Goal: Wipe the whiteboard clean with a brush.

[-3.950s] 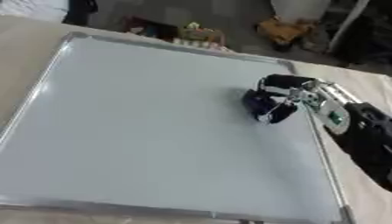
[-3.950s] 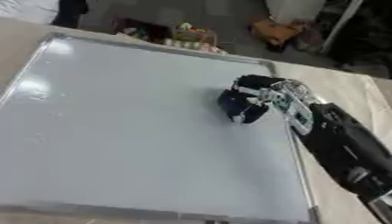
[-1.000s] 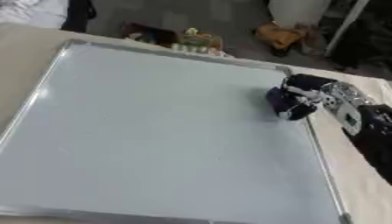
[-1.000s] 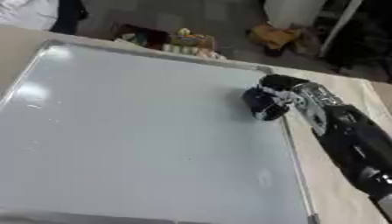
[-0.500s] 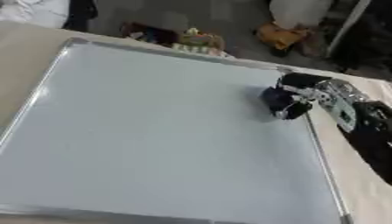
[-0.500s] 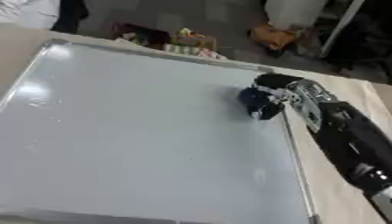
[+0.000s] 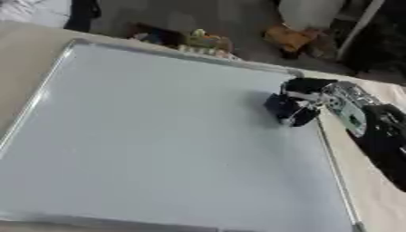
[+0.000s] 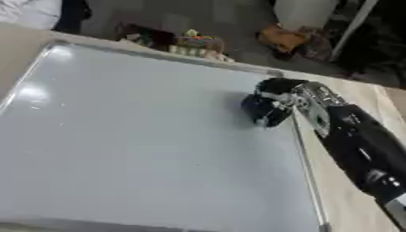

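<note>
Whiteboard [image 7: 151, 140]: lies flat on the bench [image 7: 20, 54], metal-framed, surface showing no marks anywhere in view, only a pale glare near its left edge. Brush [image 7: 287, 110]: a dark block, pressed on the board in the upper right area, just inside the right frame rail. Right hand [image 7: 311, 96]: fingers curled round the brush, holding it from above, the arm reaching in from the lower right. Left hand: not in view. Change noted: four seconds ago the brush sat further in from the right rail; a second ago it was hard against that rail; it has since edged back inward slightly, reading as short back-and-forth strokes along the right side. Judgement: with no marks visible, wiping looks close to complete; these appear to be finishing passes.
</note>
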You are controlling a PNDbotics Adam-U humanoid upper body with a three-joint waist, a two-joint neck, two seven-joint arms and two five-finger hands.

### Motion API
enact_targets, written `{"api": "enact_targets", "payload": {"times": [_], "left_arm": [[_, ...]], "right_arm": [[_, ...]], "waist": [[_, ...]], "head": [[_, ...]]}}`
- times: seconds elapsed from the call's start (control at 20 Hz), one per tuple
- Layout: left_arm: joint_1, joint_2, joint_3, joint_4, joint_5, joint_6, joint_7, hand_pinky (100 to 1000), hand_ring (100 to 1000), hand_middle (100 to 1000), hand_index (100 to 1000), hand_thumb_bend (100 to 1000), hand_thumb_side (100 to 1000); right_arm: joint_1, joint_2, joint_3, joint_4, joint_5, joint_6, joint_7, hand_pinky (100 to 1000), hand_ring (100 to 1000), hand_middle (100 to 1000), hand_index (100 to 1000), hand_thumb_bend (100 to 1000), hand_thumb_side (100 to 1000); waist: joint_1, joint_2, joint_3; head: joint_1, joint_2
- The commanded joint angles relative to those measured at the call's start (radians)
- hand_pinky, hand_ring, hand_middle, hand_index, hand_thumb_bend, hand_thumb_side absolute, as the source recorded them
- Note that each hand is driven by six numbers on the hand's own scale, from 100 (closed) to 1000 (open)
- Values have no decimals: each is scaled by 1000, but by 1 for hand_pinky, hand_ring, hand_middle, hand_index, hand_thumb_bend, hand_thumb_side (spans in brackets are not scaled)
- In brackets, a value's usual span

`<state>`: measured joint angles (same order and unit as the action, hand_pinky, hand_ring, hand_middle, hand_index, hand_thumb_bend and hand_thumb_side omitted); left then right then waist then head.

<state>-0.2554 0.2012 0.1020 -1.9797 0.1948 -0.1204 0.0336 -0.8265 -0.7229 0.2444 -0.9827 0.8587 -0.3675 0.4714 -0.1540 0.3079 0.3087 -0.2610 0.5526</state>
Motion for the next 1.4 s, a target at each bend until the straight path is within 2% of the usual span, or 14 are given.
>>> {"api": "enact_targets", "payload": {"times": [0.05, 0.8, 1.05, 1.4], "left_arm": [[-10, 9, 6, -15, 0, 1, 0, 437, 476, 418, 616, 100, 963], [-12, 9, 4, -16, 2, 2, -2, 437, 476, 418, 615, 100, 963], [-13, 9, 4, -16, 4, 2, -3, 437, 477, 418, 615, 100, 962], [-14, 8, 4, -16, 5, 1, -3, 437, 477, 418, 615, 100, 961]], "right_arm": [[12, -4, 34, -24, -25, -8, 26, 601, 542, 224, 346, 100, 265], [37, -31, 90, -178, -155, 0, 122, 598, 532, 217, 348, 100, 265], [41, -39, 91, -202, -161, 12, 126, 599, 534, 219, 347, 100, 264], [40, -41, 73, -178, -125, 32, 92, 602, 538, 222, 346, 100, 259]], "waist": [[9, -15, 3], [9, -14, -1], [9, -14, 1], [11, -14, 2]], "head": [[0, -6], [1, -6], [1, -8], [2, -11]]}}
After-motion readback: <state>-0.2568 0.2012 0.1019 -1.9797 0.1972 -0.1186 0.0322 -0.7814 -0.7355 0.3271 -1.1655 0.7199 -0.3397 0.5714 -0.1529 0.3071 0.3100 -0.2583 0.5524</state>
